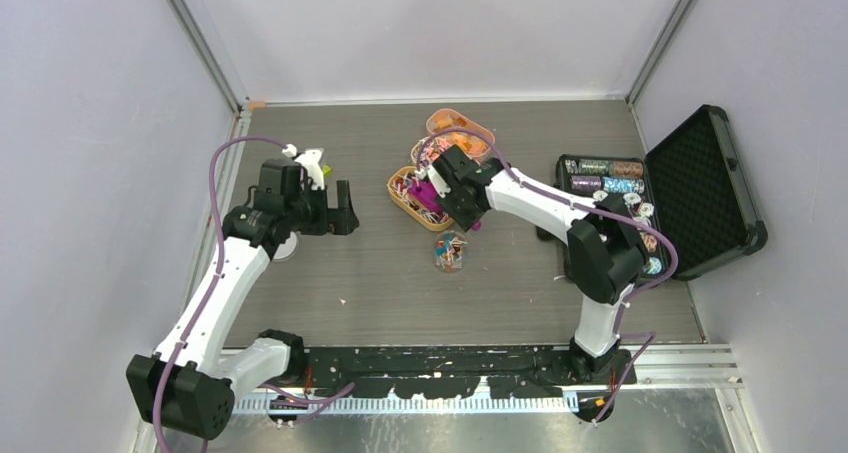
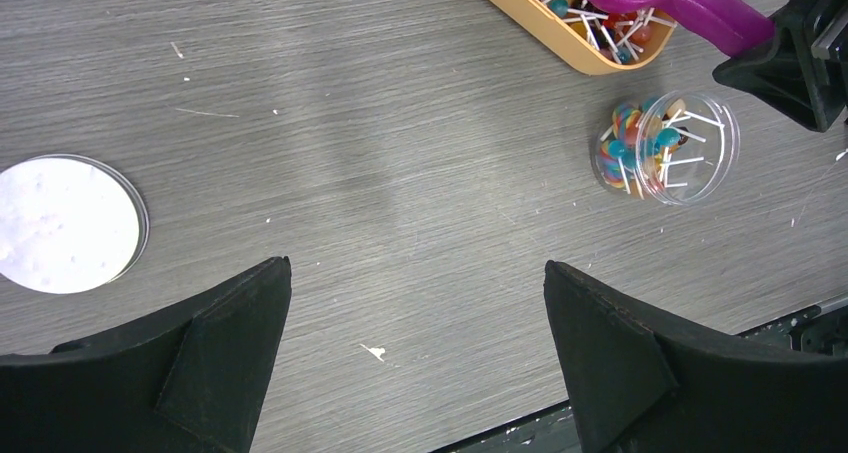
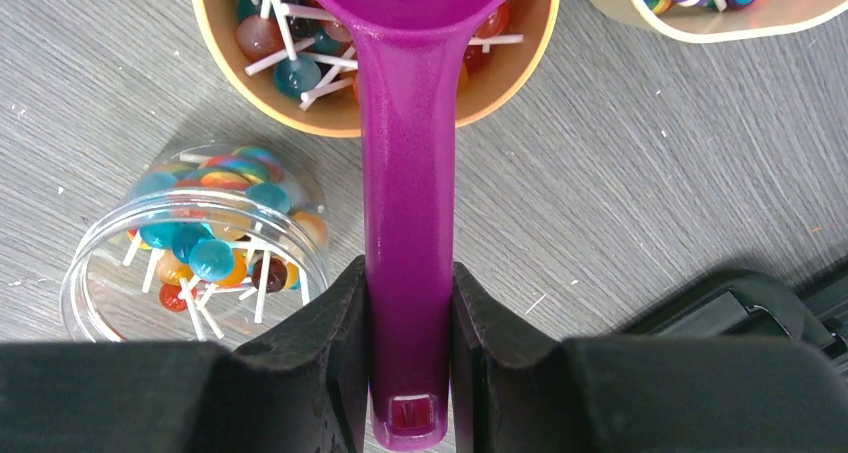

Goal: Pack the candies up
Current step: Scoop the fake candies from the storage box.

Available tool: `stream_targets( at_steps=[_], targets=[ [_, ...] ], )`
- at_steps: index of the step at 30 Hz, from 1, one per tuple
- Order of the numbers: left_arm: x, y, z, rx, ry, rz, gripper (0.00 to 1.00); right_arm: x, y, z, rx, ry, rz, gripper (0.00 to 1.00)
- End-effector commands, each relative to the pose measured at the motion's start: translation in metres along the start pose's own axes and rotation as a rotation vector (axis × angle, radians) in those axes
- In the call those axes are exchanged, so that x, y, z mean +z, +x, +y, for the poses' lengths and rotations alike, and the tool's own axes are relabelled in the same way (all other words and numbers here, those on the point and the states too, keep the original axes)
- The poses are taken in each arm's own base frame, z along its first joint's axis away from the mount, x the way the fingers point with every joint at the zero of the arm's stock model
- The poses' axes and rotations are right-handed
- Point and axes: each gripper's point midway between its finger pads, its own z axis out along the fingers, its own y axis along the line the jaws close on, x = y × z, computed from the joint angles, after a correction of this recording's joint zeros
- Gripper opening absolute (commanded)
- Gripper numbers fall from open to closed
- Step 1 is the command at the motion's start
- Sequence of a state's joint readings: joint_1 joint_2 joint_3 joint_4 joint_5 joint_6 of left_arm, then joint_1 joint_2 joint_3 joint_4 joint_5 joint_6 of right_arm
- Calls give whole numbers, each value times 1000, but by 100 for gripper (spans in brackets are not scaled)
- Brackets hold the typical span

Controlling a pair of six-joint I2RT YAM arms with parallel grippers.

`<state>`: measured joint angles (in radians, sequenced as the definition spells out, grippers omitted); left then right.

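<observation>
Jaws on the right gripper (image 3: 408,308) are pinched tight on the handle of the pink scoop (image 3: 408,123), whose bowl hangs over the nearest tray (image 3: 522,58). On the left gripper (image 2: 415,266) they stand wide apart with nothing between them, above bare table (image 2: 350,123).

We judge the packing to be partly done. The clear jar (image 3: 100,273) stands upright just beside that tray and holds a shallow layer of candies (image 3: 205,243), with plenty of room above them. Many more lie in the tray under the scoop, and we cannot see whether the scoop has any in it. The lid (image 2: 62,223) lies flat well apart from the jar, so closing it is not yet done either.

By our count there is one jar, one scoop and one lid. From above we make out three trays (image 1: 455,133) grouped together. The jar holds over a dozen sweets, too tangled with their sticks for an exact count. Off to the right, one open black case (image 1: 700,188) holds poker chips (image 1: 600,178) that are no part of this job.
</observation>
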<state>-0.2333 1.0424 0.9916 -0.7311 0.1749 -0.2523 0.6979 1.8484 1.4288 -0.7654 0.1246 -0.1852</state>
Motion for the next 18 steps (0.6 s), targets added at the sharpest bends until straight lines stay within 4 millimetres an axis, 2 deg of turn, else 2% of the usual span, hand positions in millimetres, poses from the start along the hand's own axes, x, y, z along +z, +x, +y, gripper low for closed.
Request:
stream_targets(
  at_steps=[1,6,11,15,18],
  targets=[
    [-6,-5,2,21,-10,-30,100,-20,-28,-6,18,19,-175,0],
    [-9,-4,1,19,-8,-23,100,-32,-32,-7,12,21,-257,0],
    [-19,-3,-3,18,9,-36,100,-52,-30,-10,13,38,-316,0],
    [-25,0,-5,12,20,-49,100,-72,-22,-12,10,45,-337,1],
    [-27,6,-3,20,12,-48,100,-91,-9,-14,-15,53,-337,0]
  ],
)
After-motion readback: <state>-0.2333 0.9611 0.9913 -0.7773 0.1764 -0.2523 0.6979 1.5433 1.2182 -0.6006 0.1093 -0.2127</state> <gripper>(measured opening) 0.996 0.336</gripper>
